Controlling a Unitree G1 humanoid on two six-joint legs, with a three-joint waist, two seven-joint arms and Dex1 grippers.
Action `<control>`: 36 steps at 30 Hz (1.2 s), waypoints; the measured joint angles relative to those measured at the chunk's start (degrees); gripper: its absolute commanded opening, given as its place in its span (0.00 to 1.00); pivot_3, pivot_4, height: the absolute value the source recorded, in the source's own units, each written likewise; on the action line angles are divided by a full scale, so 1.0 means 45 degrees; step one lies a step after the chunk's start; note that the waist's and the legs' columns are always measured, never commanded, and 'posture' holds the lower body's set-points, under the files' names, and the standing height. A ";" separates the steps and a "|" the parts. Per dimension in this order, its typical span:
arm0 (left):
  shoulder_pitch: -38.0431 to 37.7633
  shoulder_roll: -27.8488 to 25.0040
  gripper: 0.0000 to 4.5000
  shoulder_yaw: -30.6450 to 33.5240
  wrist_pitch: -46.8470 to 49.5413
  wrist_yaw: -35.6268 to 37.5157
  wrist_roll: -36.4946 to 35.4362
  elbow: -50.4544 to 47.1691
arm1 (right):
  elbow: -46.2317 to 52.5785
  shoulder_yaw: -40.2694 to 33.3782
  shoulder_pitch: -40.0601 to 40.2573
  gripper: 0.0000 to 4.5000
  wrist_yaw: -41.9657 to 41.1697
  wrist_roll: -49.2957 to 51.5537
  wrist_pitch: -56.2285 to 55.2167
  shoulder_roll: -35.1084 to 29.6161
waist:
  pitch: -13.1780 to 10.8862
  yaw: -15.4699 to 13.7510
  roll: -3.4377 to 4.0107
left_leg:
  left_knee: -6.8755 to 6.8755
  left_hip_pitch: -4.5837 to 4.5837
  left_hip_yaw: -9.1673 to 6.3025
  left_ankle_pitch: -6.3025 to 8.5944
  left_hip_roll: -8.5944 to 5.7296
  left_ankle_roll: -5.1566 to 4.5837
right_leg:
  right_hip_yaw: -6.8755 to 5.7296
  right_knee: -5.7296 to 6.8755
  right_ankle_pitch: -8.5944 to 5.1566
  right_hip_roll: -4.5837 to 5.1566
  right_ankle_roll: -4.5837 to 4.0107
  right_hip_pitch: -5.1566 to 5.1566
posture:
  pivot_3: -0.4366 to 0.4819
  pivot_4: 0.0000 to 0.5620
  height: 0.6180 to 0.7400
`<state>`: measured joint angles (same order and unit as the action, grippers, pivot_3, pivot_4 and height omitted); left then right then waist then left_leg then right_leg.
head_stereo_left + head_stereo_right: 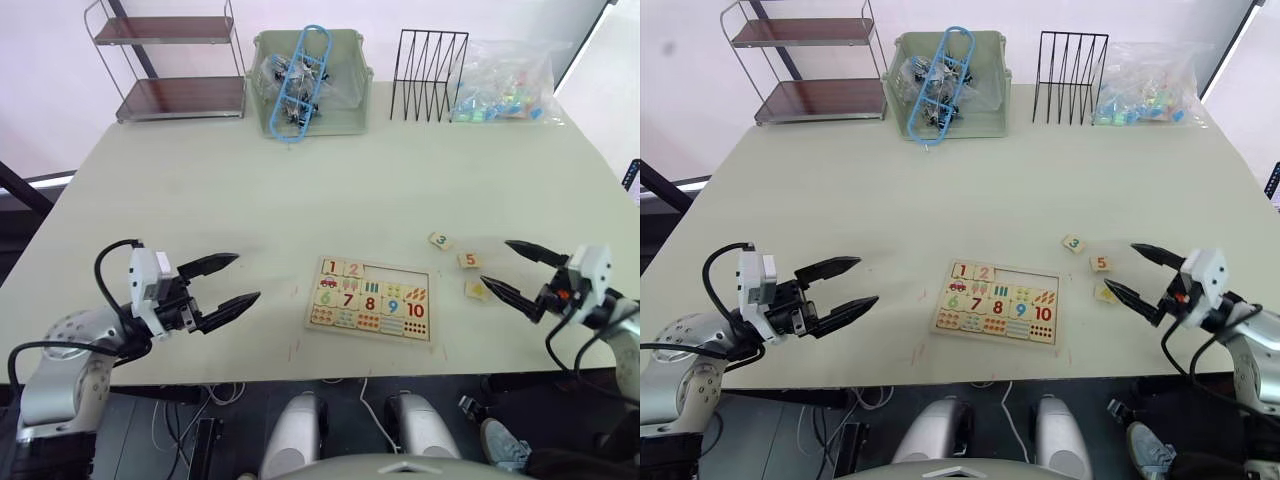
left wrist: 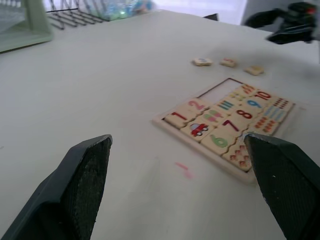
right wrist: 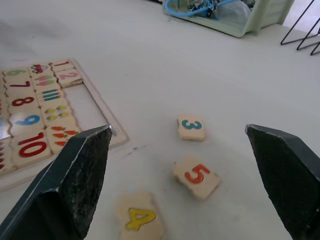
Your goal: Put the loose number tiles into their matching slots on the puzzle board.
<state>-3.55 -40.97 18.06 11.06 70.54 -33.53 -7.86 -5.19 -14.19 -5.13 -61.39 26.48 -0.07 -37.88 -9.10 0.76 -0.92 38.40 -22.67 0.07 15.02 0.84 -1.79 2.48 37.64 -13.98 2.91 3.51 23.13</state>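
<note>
- Lying flat near the front edge of the tabletop (image 1: pixel 300 190), the puzzle board (image 1: pixel 370 298) has tile 1 (image 1: pixel 331 267) and tile 2 (image 1: pixel 353 269) seated at the left end of its top row; the other three slots (image 1: pixel 400 276) of that row are bare.
- Tiles 3 (image 1: pixel 440 241), 5 (image 1: pixel 468 260) and 4 (image 1: pixel 477 290) sit loose on the tabletop just right of the board, apart from one another.
- The right gripper (image 1: pixel 514 270) hovers beside these tiles, fingers spread wide, gripping nothing; tile 4 is nearest its lower fingertip.
- The left gripper (image 1: pixel 236 280) hangs left of the board, well apart from it, fingers spread and empty.
- A green bin (image 1: pixel 310 80), wire rack (image 1: pixel 430 62), small shelf (image 1: pixel 170 60) and plastic bag (image 1: pixel 505 85) line the far edge.
</note>
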 measured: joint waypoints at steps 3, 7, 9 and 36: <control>0.0213 -0.0144 0.99 -0.0248 -0.0276 0.0701 0.0011 0.0045 | -0.0089 0.0457 -0.0796 1.00 0.0363 -0.0318 0.0835 -0.0066 | -0.0001 -0.0002 0.0000 | 0.0000 -0.0007 -0.0004 0.0000 0.0000 0.0000 | -0.0001 -0.0001 0.0002 0.0001 0.0003 0.0002 | 0.48 0.27 1.00; 0.0240 -0.0328 0.99 -0.0640 -0.0540 0.1321 0.0081 0.0041 | -0.0100 0.1330 -0.1880 1.00 0.0964 -0.0883 0.2417 -0.0231 | -0.0005 0.0009 0.0007 | -0.0001 -0.0011 0.0001 0.0000 0.0001 0.0000 | 0.0003 0.0004 0.0000 0.0003 -0.0001 0.0014 | 0.48 0.27 1.00; 0.0251 -0.0328 0.99 -0.0687 -0.0630 0.1495 0.0086 0.0030 | -0.0133 0.1738 -0.2495 1.00 0.1317 -0.1283 0.3234 -0.0305 | -0.0008 0.0009 0.0008 | -0.0001 -0.0021 -0.0001 0.0000 0.0002 0.0000 | 0.0002 0.0004 0.0002 0.0002 0.0000 0.0024 | 0.48 0.27 1.00; 0.0087 -0.0467 1.00 -0.0697 -0.0974 0.2386 0.0080 0.0018 | -0.2591 0.3839 -0.4977 0.94 0.2379 -0.3435 0.4904 0.0627 | -0.0030 0.0057 0.0019 | -0.0006 -0.0027 0.0002 0.0000 0.0005 0.0000 | 0.0002 0.0002 0.0005 -0.0002 0.0005 0.0029 | 0.48 0.27 1.00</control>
<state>-3.16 -43.07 14.92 6.68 81.28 -33.17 -7.78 -16.85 3.08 -27.53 -50.68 11.03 22.00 -35.06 -9.23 1.02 -0.84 38.38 -22.80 0.08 15.02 0.87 -1.79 2.49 37.65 -13.96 2.90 3.53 23.26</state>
